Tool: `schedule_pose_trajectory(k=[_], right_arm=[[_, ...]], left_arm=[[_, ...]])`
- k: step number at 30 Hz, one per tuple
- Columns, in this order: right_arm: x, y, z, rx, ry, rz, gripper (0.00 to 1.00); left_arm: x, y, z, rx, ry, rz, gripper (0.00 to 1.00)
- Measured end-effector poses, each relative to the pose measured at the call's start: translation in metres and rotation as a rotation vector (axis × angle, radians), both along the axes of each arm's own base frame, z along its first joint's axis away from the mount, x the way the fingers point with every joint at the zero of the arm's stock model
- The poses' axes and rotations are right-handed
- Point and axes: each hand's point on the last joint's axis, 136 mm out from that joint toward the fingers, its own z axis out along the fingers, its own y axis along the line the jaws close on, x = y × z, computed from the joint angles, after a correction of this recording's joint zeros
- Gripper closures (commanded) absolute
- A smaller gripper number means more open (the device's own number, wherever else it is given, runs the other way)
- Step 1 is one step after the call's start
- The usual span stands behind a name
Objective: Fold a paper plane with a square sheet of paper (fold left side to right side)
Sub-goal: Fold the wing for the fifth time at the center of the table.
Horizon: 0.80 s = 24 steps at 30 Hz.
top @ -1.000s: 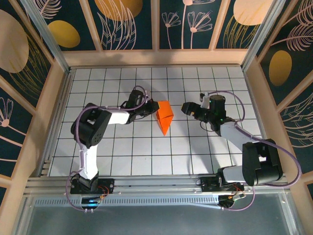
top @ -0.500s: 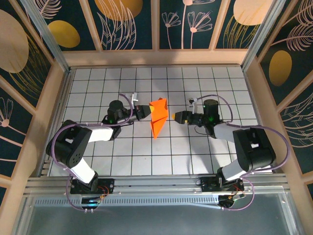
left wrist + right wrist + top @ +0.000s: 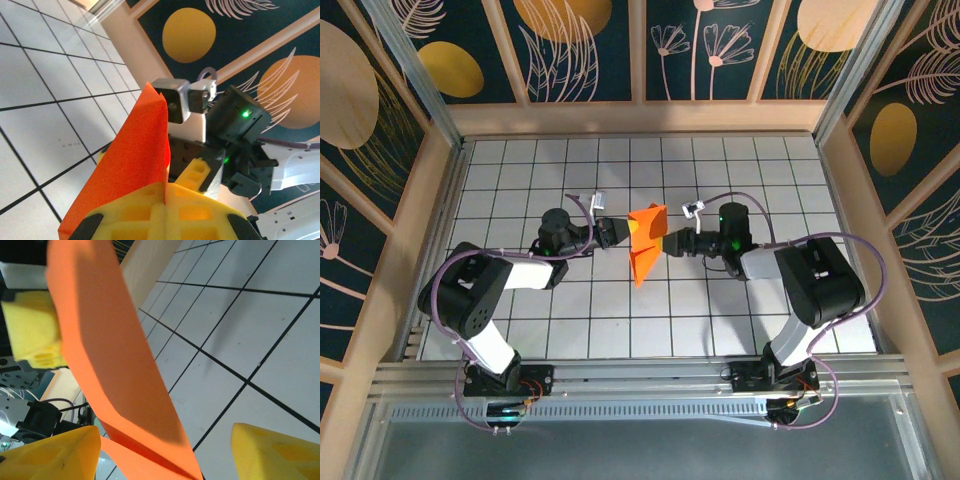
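Orange paper (image 3: 647, 245), one item, already folded: a creased wedge, broad at one end and pointed at the other, not yet a narrow dart. It sits directly between the two grippers and appears raised off the worktop (image 3: 570, 300)

Left gripper (image 3: 620, 232): yellow fingers closed flat on the paper's near edge. In the left wrist view the sheet (image 3: 135, 165) stands up just beyond the fingertips (image 3: 165, 210)

Right gripper (image 3: 670, 243): fingers spread wide, one on each side of the paper (image 3: 115, 370), with no pinch visible

Progress, as judged: early folds done, and the left-to-right fold under way. Left to do: bring the halves together, press the crease, and narrow the wedge into a finished plane
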Motion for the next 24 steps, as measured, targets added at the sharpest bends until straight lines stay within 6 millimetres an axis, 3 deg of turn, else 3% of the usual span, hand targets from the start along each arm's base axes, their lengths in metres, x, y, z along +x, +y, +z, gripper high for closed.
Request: schedule_pose_trajectory(k=[12, 18, 21, 24], right_arm=[[0.01, -0.003, 0.03, -0.005, -0.078, -0.016, 0.51], [0.017, -0.003, 0.033, -0.017, -0.086, -0.034, 0.6], [0.022, -0.002, 0.03, -0.029, -0.075, -0.044, 0.7], [0.029, -0.001, 0.025, -0.045, -0.057, -0.057, 0.89]], left_arm=[[0.007, 0.003, -0.03, 0.092, 0.054, 0.043, 1.0], [0.009, 0.002, -0.041, 0.106, 0.079, 0.041, 1.0], [0.009, 0.002, -0.046, 0.112, 0.09, 0.04, 1.0], [0.009, 0.002, -0.047, 0.115, 0.095, 0.04, 0.98]])
